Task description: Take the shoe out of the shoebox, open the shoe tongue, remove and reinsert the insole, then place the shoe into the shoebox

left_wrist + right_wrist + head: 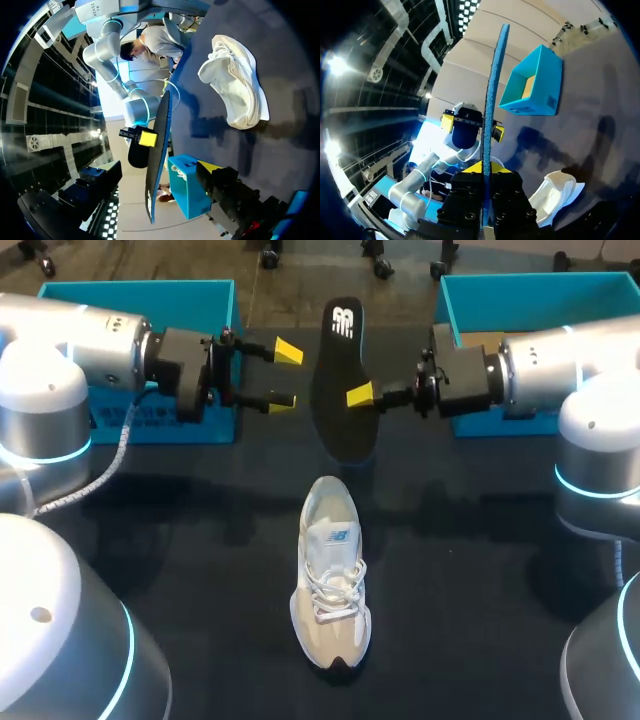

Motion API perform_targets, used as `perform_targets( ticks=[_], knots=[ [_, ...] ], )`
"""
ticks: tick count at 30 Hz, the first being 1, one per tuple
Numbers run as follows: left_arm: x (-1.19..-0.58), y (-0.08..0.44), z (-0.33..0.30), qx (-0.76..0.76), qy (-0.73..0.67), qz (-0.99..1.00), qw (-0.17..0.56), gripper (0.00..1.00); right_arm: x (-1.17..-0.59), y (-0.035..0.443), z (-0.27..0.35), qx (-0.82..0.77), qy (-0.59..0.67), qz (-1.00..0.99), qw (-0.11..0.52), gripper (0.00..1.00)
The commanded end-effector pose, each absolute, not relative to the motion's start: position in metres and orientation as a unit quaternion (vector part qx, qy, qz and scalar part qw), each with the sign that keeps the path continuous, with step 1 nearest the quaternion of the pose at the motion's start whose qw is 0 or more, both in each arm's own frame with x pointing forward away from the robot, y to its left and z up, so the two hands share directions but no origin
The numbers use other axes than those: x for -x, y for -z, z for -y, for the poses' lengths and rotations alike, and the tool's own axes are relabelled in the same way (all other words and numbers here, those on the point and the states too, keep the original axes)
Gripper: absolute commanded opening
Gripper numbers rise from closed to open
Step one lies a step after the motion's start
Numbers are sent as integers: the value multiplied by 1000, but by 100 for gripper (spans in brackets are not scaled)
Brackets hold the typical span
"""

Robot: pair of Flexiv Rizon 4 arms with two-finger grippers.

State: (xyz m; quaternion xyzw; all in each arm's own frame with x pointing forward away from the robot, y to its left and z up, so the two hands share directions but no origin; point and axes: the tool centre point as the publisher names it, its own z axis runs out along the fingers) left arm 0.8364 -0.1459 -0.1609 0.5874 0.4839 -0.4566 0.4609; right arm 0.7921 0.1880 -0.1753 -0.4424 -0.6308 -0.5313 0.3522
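The shoe [330,575] lies sole-down at the lower centre of the head view, on the black table [480,570]; its long axis runs up and down the frame, toe toward the bottom edge, heel opening toward the top, laces up. Above it in the frame, with only a narrow gap between them, the black insole [340,370] is held off the surface, long axis likewise up and down, the logo end uppermost; the right gripper [352,395] comes in from the right and pinches it near mid-length; the right wrist view shows the insole [492,90] edge-on between both fingers. The left gripper [285,376] hangs just left of the insole, fingers spread wide, holding nothing. A left teal box [140,300] sits at the upper left; a right teal box [540,290] at the upper right.
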Motion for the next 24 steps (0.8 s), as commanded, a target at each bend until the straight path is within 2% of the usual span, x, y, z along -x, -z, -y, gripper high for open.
perform_targets(
  ticks=[1, 6, 11, 12, 24],
  knots=[
    [-836, 161, 146, -588, 456, -484, 461, 100, -792, 176, -190, 443, 532, 631, 351, 0],
    [-834, 161, 141, -588, 428, -519, 450, 100, -797, 175, -194, 446, 508, 646, 354, 0],
    [-836, 159, 115, -553, 340, -670, 361, 100, -797, 179, -186, 425, 521, 651, 352, 0],
    [-834, 158, 105, -561, 281, -672, 393, 100, -796, 179, -186, 423, 526, 650, 349, 0],
    [-834, 158, 105, -561, 281, -672, 393, 100, -795, 180, -186, 425, 526, 649, 350, 0]
  ],
)
